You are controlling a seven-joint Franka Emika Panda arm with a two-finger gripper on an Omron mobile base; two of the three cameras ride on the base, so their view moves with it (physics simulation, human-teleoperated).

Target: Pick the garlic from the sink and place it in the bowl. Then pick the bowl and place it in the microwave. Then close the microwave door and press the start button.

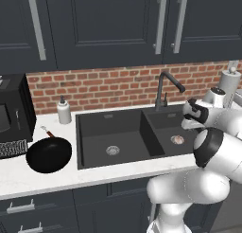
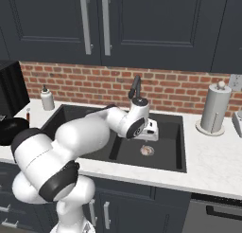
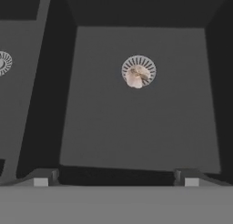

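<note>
Down at the bottom of the hand view sit the two dark fingertips [image 3: 41,181], set wide apart, so the jaws [image 3: 116,182] are released and grasping nothing. Beyond them lies the garlic [image 3: 135,77], at about twelve o'clock from the jaws, resting right on the round metal drain [image 3: 139,71] of the sink's [image 1: 94,128] right basin. From the base views, the white arm [image 2: 85,132] reaches over the sink, with the hand hanging above that basin and well apart from the bulb. Over at nine o'clock on the desk [image 1: 47,177], the glossy black bowl [image 1: 48,154] sits beside the microwave [image 1: 14,109]. A soap dispenser [image 1: 64,110] stands behind it.
</note>
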